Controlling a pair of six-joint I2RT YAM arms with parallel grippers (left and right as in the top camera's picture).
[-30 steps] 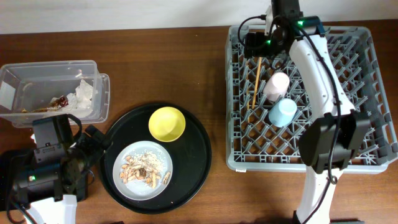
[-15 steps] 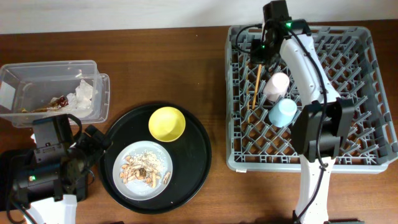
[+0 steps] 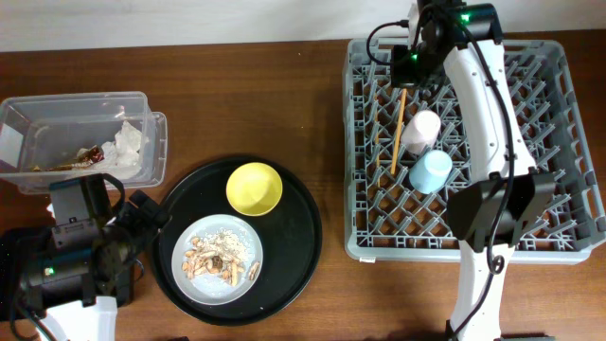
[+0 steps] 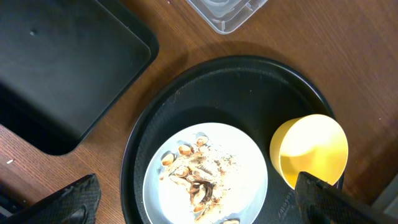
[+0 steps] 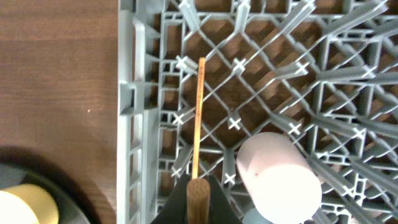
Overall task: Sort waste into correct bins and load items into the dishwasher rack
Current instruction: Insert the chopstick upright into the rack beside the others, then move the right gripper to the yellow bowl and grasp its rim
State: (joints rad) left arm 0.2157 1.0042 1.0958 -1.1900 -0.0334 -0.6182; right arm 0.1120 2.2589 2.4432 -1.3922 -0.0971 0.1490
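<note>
My right gripper (image 3: 408, 68) is clamped on one end of a thin wooden chopstick (image 3: 398, 133), angling it into the large grey pegged plastic dishwasher rack (image 3: 417, 244) beside the pink cup (image 3: 422, 128), presumably to lay it between pegs. My left gripper (image 4: 202, 200) hangs spread wide over the round white plate (image 4: 244, 155).

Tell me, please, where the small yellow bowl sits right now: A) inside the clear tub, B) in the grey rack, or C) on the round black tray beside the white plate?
C: the yellow bowl sits on the round black tray, right next to the white plate.
</note>
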